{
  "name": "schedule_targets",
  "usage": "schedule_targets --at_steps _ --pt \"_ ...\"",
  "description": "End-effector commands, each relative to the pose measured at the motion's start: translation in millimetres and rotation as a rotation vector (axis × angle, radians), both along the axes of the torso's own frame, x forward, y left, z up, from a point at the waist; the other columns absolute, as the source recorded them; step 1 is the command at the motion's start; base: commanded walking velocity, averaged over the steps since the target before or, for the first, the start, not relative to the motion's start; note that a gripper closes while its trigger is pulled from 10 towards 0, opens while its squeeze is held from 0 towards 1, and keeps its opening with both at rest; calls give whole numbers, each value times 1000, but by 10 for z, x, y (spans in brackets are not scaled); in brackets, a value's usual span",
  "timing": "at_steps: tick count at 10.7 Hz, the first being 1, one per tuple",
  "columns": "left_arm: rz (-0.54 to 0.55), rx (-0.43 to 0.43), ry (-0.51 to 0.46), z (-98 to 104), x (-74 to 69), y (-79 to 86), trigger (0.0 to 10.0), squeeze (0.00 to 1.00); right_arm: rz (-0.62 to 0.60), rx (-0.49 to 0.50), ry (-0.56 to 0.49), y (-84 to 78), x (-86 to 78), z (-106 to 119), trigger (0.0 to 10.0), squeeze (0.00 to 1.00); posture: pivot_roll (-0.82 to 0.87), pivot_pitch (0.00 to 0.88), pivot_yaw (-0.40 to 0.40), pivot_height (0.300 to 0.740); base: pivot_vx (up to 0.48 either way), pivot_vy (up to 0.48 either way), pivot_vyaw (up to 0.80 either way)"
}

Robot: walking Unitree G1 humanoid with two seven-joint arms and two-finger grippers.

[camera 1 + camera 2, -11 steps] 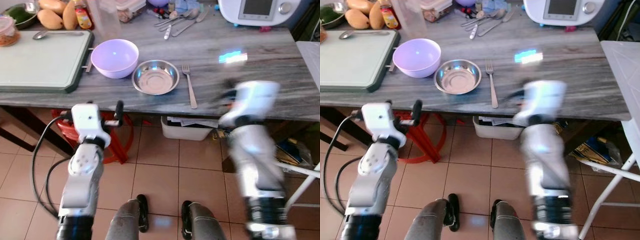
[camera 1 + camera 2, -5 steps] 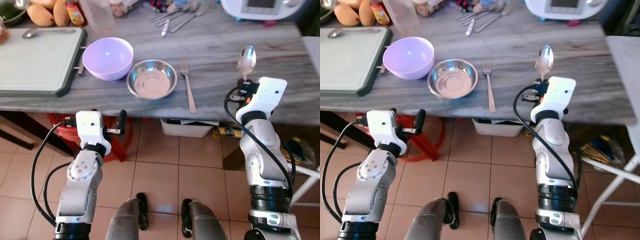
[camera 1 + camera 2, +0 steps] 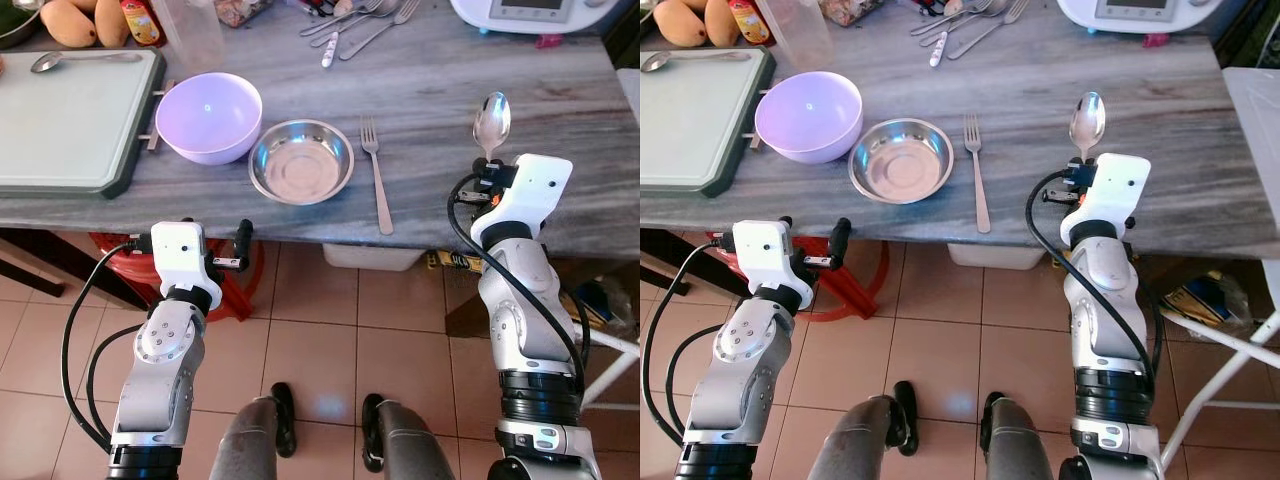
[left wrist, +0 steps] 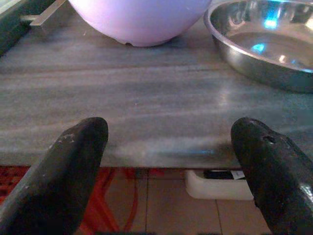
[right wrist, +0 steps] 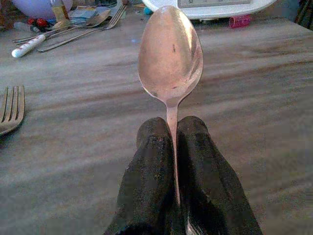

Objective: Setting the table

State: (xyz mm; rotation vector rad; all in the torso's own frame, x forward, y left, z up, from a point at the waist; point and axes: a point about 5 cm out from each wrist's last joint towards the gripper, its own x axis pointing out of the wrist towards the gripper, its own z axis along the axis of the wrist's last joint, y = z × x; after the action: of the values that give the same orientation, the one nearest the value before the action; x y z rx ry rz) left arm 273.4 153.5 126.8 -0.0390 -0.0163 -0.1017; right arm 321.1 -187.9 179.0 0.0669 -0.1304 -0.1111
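Note:
A silver spoon (image 3: 490, 122) is held nearly level in my right gripper (image 5: 172, 137), which is shut on its handle just above the grey table's front edge (image 3: 420, 225), to the right of the fork (image 3: 377, 175). The fork lies beside a steel dish (image 3: 300, 160), and a purple bowl (image 3: 208, 117) sits left of the dish. My left gripper (image 4: 168, 129) is open, held level with the table edge in front of the bowl and dish, with nothing between its fingers (image 4: 73, 161).
A pale green cutting board (image 3: 70, 110) with a spoon (image 3: 70, 60) on it lies at the left. Loose cutlery (image 3: 360, 15), mangoes (image 3: 75, 15) and a white appliance (image 3: 530, 10) line the back. Under the table are a red stool (image 3: 225, 285) and a white bin (image 3: 380, 258).
A second ago my right arm was a blur in motion; it now holds still with the spoon nearly level. The camera has shifted slightly. The left arm has not moved.

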Motion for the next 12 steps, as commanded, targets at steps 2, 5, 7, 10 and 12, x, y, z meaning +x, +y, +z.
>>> schedule_targets --at_steps 2,5,7,10,12 --pt "10 5 5 0 -31 40 10000 0 -7 12 12 -4 -3 -21 10000 0 -6 303 59 740 0 0 0" --pt "9 7 10 1 -39 53 10000 0 -6 21 21 -4 13 -30 10000 0 -6 303 59 740 0 0 0" --pt "14 32 54 -48 -105 128 10000 0 163 231 168 373 279 -44 10000 0 11 314 65 740 0 0 0" --pt "11 29 61 -55 -106 113 10000 0 172 265 210 385 327 -61 10000 0 5 303 61 740 0 0 0" --pt "11 28 62 -58 -104 105 10000 0 191 290 265 439 337 -109 10000 0 4 299 55 740 0 0 0"
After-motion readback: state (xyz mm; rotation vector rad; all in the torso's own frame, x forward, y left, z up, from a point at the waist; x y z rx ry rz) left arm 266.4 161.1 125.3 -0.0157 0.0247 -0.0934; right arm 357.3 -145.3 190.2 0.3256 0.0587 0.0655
